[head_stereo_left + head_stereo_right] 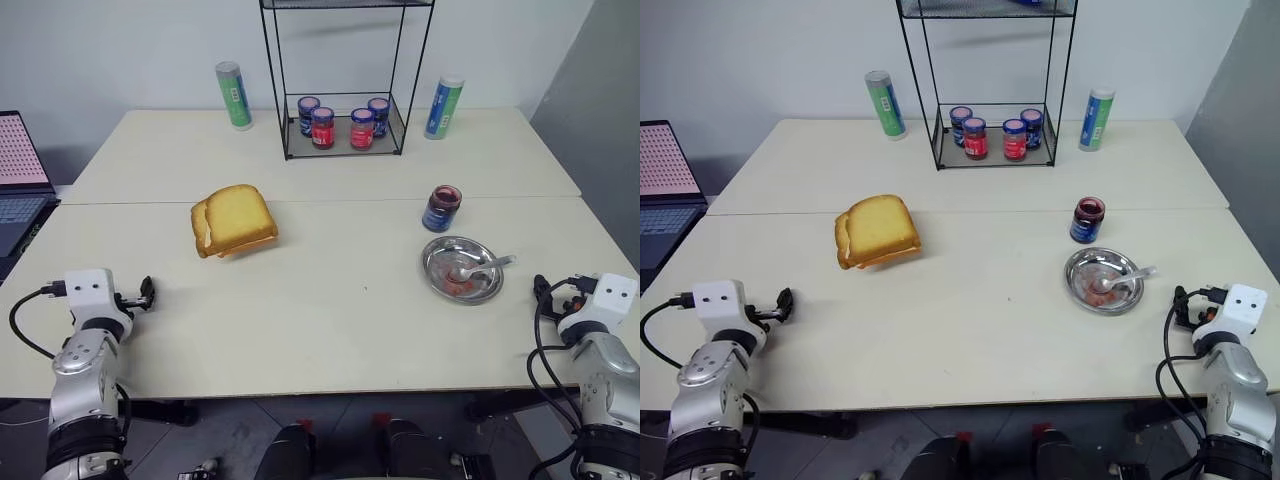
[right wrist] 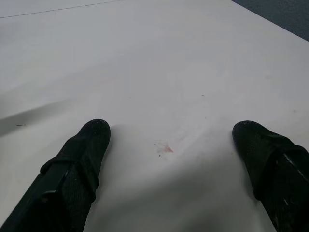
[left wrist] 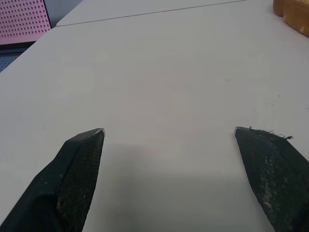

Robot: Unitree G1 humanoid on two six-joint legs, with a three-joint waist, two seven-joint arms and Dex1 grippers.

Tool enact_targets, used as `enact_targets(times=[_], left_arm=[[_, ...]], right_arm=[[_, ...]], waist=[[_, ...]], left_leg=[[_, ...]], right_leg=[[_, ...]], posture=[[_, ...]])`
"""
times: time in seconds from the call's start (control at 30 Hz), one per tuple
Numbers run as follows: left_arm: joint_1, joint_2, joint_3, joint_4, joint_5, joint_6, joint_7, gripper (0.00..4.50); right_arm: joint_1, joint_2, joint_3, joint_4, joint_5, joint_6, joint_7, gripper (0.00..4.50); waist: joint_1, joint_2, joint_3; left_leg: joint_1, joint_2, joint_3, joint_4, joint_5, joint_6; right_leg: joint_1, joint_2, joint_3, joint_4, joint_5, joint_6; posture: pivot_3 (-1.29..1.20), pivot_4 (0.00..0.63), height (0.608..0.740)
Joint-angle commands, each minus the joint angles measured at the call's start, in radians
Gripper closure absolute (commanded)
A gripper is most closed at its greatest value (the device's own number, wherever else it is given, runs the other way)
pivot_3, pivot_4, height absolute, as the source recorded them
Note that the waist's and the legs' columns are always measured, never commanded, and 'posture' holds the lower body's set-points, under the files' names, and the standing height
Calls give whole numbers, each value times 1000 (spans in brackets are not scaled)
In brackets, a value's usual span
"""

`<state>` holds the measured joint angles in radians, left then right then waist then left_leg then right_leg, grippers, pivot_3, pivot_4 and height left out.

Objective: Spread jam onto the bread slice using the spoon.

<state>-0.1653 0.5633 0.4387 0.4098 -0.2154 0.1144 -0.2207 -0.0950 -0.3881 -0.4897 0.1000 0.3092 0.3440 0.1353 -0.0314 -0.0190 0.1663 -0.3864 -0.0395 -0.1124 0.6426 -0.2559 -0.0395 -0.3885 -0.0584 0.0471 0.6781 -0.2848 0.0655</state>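
Observation:
The golden-yellow bread slice lies on top of another slice, left of the table's middle. A small open jar of dark red jam stands at the right. Just in front of it is a round steel dish smeared with red jam. The silver spoon rests in the dish, its handle pointing right over the rim. My left gripper hovers open low over the table's near left, well short of the bread. My right gripper is open at the near right, beside the dish, with nothing between its fingers.
A black wire rack at the back holds several small jars with red and blue labels. A green tube stands to its left and a blue-green tube to its right. A laptop sits off the table's left edge.

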Motion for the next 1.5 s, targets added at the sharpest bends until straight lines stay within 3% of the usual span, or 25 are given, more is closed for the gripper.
enact_targets(times=[0.03,0.17,0.37,0.5,0.67,0.8,0.9,1.33,1.5], left_arm=[[-4,25,4,-29,12,8,2,0],[10,39,16,-66,-1,15,-20,0],[0,130,31,-159,-43,34,-139,0],[-70,202,-53,-284,-88,88,-296,0],[-165,208,-207,-345,-93,159,-453,0],[-259,174,-317,-266,-55,169,-515,0],[-326,155,-380,-151,5,108,-537,0],[-490,91,-402,161,61,25,-558,0],[-498,79,-377,170,25,52,-578,963]], right_arm=[[-6,0,-15,-37,12,-7,-12,11],[7,-4,-13,-80,21,18,-8,11],[25,-140,-22,-236,48,102,83,11],[-49,-264,32,-427,242,301,245,11],[-142,-309,130,-560,475,515,353,11],[-194,-297,234,-628,613,628,398,11],[-227,-273,306,-645,632,647,398,11],[-269,-200,393,-639,615,636,355,11],[-254,-200,389,-645,614,633,351,0]], waist=[[0,0,0],[0,0,0],[2,1,1],[0,2,1],[0,2,1],[0,1,1],[0,1,1],[0,0,2],[0,0,2]], left_leg=[[0,0,0,0,0,0],[0,0,0,0,0,0],[-1,0,0,0,0,0],[0,1,0,0,0,0],[0,1,-2,-1,0,0],[-2,1,-2,-1,0,0],[-4,1,-3,0,0,0],[-7,0,-12,1,0,0],[-7,0,-13,2,0,0]], right_leg=[[0,0,0,0,0,0],[0,0,0,0,0,0],[0,0,0,0,0,0],[1,0,0,-1,0,0],[3,1,-2,-4,0,0],[1,1,-2,-5,0,0],[0,1,-3,-4,0,0],[-1,2,-6,-4,0,0],[-1,2,-6,-3,0,0]], posture=[[0,150,740],[0,150,740],[0,150,740],[0,150,740],[0,150,740],[0,150,740],[0,150,740],[0,150,740],[0,150,740]])
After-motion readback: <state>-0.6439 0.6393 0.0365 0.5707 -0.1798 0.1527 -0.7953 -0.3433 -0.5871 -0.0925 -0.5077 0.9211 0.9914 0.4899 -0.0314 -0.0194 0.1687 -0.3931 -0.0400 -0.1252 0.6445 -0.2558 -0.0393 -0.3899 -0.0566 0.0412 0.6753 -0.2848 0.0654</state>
